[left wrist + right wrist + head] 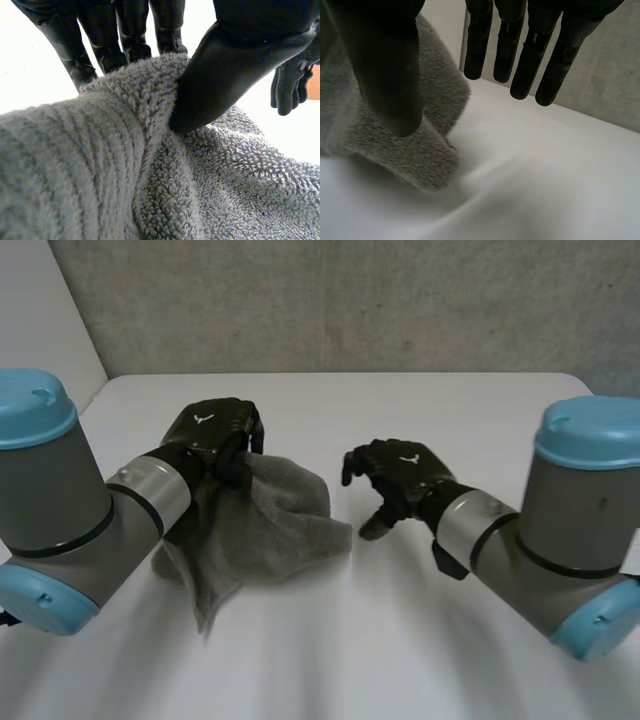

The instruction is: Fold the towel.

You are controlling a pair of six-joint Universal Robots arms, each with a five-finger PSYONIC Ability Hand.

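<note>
A grey towel (270, 522) lies bunched on the white table (400, 650), with one part lifted. My left hand (213, 436) is shut on that raised fold at the towel's back left; in the left wrist view the thumb (225, 70) pinches the cloth (100, 165) against the fingers (127, 35). My right hand (402, 476) hovers open just right of the towel's right edge, holding nothing. In the right wrist view its fingers (520, 55) hang straight above bare table, and the towel (432, 145) lies beside and under the thumb (387, 70). The right hand (287, 85) also shows beyond the towel in the left wrist view.
A grey wall (350, 300) stands behind the table's far edge. Bare table surface stretches in front of and to the right of the towel.
</note>
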